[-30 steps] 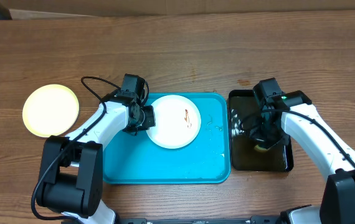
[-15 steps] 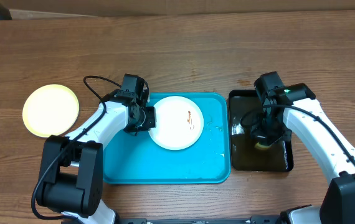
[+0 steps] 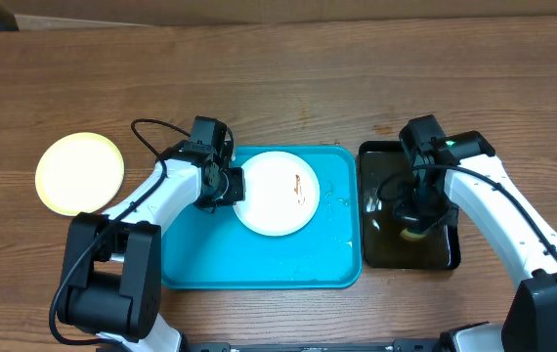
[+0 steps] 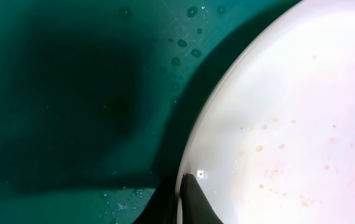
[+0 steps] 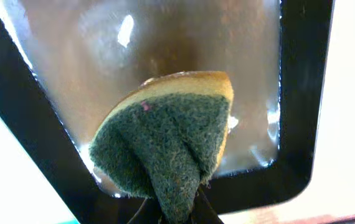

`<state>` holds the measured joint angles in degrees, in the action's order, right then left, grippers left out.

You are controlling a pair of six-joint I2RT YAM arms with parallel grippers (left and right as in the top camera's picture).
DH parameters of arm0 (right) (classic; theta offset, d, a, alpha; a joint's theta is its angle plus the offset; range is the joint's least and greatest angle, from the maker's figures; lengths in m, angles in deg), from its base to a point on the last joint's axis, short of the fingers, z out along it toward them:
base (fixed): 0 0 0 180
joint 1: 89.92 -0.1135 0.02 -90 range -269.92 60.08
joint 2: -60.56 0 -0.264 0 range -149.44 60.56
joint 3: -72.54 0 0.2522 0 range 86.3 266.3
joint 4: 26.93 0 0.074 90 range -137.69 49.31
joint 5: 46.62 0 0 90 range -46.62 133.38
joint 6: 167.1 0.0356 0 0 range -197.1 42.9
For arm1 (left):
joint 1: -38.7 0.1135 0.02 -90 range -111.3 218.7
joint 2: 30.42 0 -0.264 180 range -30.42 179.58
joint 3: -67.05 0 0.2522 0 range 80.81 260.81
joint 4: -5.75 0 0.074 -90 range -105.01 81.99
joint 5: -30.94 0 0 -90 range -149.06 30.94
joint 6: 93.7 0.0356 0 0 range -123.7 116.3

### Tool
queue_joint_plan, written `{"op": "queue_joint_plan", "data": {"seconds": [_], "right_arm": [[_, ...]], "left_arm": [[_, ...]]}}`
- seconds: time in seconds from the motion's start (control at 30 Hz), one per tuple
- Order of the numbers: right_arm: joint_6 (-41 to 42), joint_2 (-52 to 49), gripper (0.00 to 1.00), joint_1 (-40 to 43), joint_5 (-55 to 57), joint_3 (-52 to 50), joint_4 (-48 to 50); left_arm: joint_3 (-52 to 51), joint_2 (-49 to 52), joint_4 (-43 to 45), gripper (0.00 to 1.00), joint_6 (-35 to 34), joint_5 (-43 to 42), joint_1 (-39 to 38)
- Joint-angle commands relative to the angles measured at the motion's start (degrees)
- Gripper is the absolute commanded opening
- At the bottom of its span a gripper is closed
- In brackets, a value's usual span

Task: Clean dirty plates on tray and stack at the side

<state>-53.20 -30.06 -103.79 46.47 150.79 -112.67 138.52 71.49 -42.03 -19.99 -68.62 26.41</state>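
Observation:
A white plate (image 3: pixel 277 192) with a brown smear lies on the turquoise tray (image 3: pixel 259 259), toward its back. My left gripper (image 3: pixel 230 185) is shut on the plate's left rim; the left wrist view shows its fingers (image 4: pixel 187 202) pinching the rim of the speckled white plate (image 4: pixel 289 118) over the wet tray (image 4: pixel 71 93). A pale yellow plate (image 3: pixel 79 173) lies on the table at far left. My right gripper (image 3: pixel 415 217) is shut on a green and yellow sponge (image 5: pixel 168 134), held over the black tray (image 3: pixel 406 210). A third plate is not in view.
The black tray (image 5: pixel 302 93) holds murky water and stands right of the turquoise tray. Water drops lie on the turquoise tray's right part (image 3: pixel 332 200). A cardboard edge (image 3: pixel 259 20) runs along the table's back.
The plate slid slightly right in my left gripper a second ago, then held still. My right gripper shifted a little with the sponge over the black tray.

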Motion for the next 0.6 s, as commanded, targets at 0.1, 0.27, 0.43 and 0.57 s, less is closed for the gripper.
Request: {"op": "queue_joint_plan", "data": {"seconds": [0.1, 0.27, 0.43, 0.57], "right_arm": [[-0.4, 1.2, 0.04, 0.5, 2.9, 0.5, 0.2], [-2.3, 1.2, 0.04, 0.9, -1.4, 0.5, 1.2], [-3.4, 1.2, 0.04, 1.0, -6.4, 0.7, 1.9], [-3.4, 1.2, 0.04, 0.4, -17.5, 4.2, 5.2]], "left_arm": [[-1.4, 1.9, -0.3, 0.04, 1.5, 0.3, -0.1], [-1.4, 1.9, -0.3, 0.04, 1.5, 0.3, -0.1], [-1.4, 1.9, -0.3, 0.04, 1.5, 0.2, -0.1], [-1.4, 1.9, -0.1, 0.04, 1.5, -1.1, -0.1]]}}
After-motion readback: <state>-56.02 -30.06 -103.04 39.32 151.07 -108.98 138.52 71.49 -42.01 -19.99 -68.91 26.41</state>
